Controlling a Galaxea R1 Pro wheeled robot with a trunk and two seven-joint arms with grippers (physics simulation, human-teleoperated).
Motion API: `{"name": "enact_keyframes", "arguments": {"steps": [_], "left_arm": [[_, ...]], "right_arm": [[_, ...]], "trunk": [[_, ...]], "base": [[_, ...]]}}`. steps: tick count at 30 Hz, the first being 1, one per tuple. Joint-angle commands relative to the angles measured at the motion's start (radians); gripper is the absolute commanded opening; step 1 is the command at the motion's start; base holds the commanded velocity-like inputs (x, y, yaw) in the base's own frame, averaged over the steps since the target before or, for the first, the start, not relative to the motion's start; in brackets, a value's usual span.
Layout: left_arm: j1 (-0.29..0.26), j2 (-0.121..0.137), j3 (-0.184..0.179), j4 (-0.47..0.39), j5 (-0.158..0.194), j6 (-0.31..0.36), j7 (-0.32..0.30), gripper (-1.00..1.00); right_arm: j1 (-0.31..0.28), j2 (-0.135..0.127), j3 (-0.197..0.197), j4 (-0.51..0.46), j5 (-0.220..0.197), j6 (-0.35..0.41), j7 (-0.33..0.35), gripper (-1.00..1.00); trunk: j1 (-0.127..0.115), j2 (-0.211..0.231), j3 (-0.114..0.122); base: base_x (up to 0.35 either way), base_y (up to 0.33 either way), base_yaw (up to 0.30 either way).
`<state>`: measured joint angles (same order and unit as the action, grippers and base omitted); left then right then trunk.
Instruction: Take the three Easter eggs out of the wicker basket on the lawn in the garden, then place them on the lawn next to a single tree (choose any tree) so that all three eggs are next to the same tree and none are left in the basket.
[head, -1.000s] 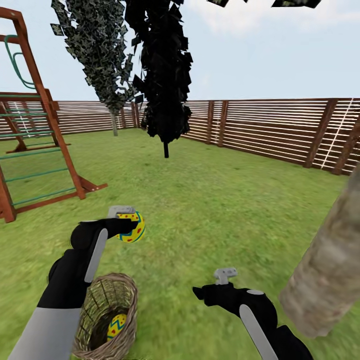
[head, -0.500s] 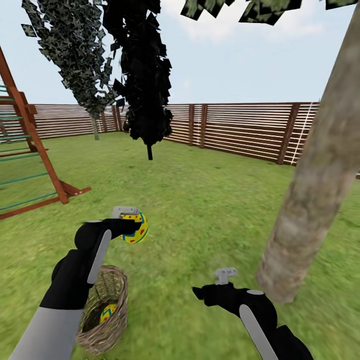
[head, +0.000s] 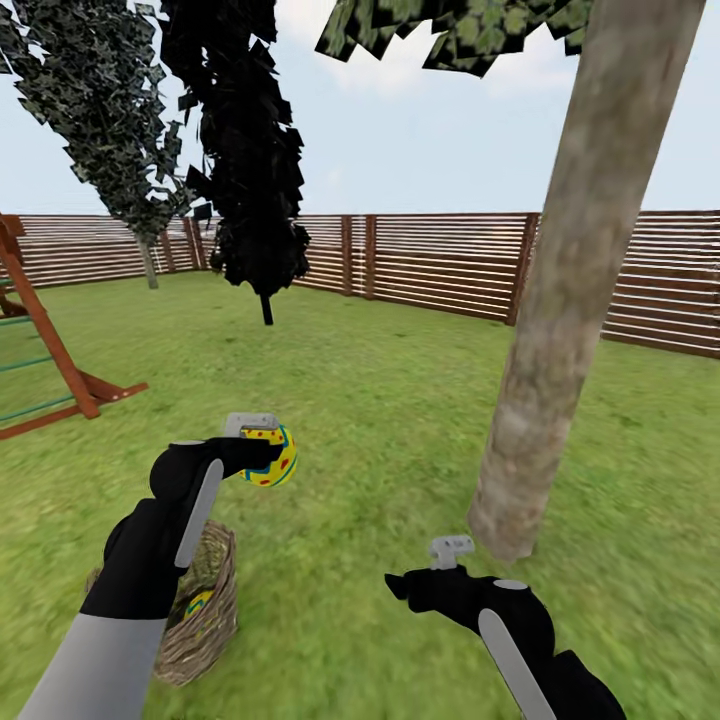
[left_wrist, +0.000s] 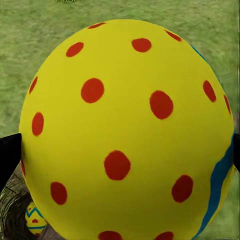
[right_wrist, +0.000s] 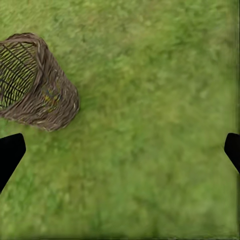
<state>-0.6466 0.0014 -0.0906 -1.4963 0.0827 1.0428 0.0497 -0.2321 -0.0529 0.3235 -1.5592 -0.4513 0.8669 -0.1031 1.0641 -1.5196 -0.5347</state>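
My left gripper (head: 266, 452) is shut on a yellow Easter egg (head: 276, 460) with red dots and a blue band, held above the lawn (head: 380, 420). That egg (left_wrist: 125, 130) looms large in the left wrist view. The wicker basket (head: 205, 615) stands on the grass below my left forearm, with another egg (head: 197, 604) inside; this egg (left_wrist: 33, 219) also peeks out in the left wrist view. The tree's thick pale trunk (head: 560, 300) rises just beyond my right gripper (head: 440, 565), which hangs open and empty over grass. The right wrist view catches the basket (right_wrist: 47, 95) from the side.
A brown slat fence (head: 430, 265) closes the far side. A near-black columnar tree (head: 245, 170) and a grey-leaved tree (head: 100, 130) stand at the back left. The wooden play frame (head: 60, 370) sits at the left edge. Open grass lies around the trunk.
The camera has swung right: trunk, basket, fence and play frame all slid left in the picture. Both arms keep their pose, the egg still gripped.
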Motion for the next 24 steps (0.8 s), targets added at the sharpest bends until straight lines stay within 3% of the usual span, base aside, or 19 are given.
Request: {"name": "enact_keyframes", "arguments": {"steps": [1, 14, 24], "left_arm": [[0.000, 0.000, 0.000, -0.001, 0.008, 0.004, 0.006, -1.00], [0.000, 0.000, 0.000, -0.001, 0.006, 0.004, 0.007, -1.00], [-0.001, 0.000, -0.001, 0.002, 0.006, 0.004, 0.007, -1.00]], "right_arm": [[-0.001, -0.001, 0.002, -0.001, -0.010, 0.002, -0.010, 1.00], [-0.001, -0.001, 0.003, -0.001, -0.010, 0.002, -0.010, 1.00], [-0.001, -0.001, 0.002, -0.001, -0.010, 0.002, -0.010, 1.00]], "trunk": [[-0.001, -0.001, 0.000], [-0.001, -0.001, 0.016], [-0.001, -0.001, 0.028]], "base": [[-0.344, 0.000, -0.214], [-0.326, 0.000, -0.214], [-0.167, -0.010, -0.214]]}}
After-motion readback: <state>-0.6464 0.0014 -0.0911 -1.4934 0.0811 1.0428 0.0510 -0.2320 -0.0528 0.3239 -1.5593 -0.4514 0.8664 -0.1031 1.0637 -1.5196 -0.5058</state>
